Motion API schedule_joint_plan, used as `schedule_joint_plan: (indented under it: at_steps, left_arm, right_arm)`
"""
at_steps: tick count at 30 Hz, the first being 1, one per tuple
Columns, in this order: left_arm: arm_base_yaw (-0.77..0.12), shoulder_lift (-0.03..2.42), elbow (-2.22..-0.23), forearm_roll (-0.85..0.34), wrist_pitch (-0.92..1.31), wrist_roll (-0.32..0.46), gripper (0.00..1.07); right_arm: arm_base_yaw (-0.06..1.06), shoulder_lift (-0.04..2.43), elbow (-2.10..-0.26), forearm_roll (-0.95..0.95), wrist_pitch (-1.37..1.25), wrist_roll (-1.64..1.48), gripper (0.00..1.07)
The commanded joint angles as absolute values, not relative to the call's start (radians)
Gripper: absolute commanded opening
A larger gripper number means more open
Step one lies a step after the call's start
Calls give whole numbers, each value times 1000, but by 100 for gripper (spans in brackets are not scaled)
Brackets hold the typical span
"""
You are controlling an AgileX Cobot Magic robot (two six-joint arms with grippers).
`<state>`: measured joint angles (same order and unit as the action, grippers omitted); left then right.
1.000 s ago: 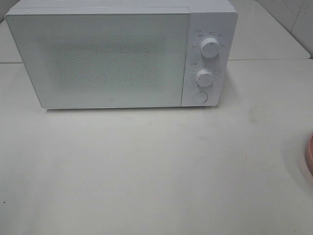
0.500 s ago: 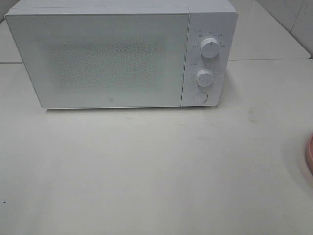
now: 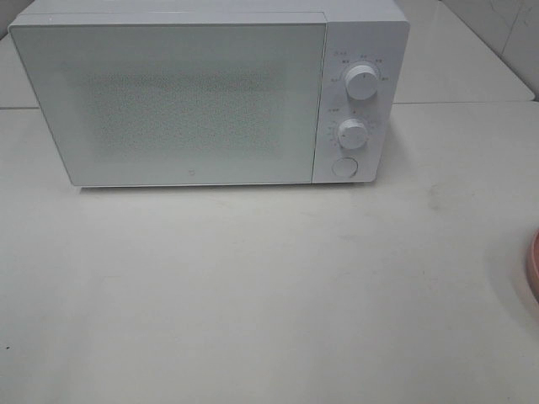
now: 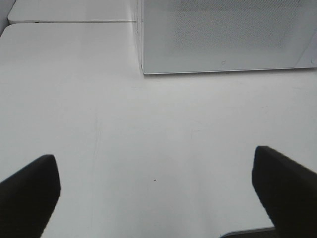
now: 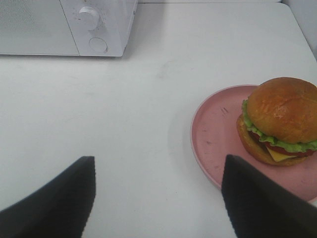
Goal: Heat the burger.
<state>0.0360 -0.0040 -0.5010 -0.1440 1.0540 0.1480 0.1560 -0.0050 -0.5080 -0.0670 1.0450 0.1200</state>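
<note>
Plainly the white table point(image 3: 253, 295) is the biggest thing here, a smooth matte top with faint scuffs, running out of every view so that none of its near edges show. On it stands the white microwave point(image 3: 202, 93), a boxy body with a flat door point(image 3: 168, 101) whose window is a fine dotted mesh; nothing behind that mesh can be made out, and the door lies flush with the front. To the right of the door sit two round white knobs, upper knob point(image 3: 360, 82) and lower knob point(image 3: 352, 133), with a round button point(image 3: 344, 167) under them; the small print around the knobs is too fine to read.

Well to the right of the microwave and nearer the camera lies the shallow pink plate point(image 5: 218, 134), of which the high view catches only a sliver point(image 3: 534, 268). The burger point(image 5: 280, 121) rests on the plate toward its far-right side, away from the microwave: a glossy orange-brown bun, frilly green lettuce, a yellow cheese corner.

The left gripper point(image 4: 156, 191) hangs over bare table in front of the microwave's left corner, its dark jaws spread wide with nothing between. The right gripper point(image 5: 158, 193) stands likewise spread and empty, one finger point(image 5: 262, 203) overlapping the plate's near rim in the picture, its base cut off
</note>
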Motion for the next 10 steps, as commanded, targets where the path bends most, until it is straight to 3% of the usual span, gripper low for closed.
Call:
schedule_joint_plan:
  at_steps: [1,10]
  left_arm:
    - [40,-26,-498,-149,1041,148,98]
    - [40,-26,-498,-149,1041,148,98]
  right_arm:
    - [152,-22,-509,-67,1037,108,71]
    - [152,-22,-509,-67,1037,108,71]
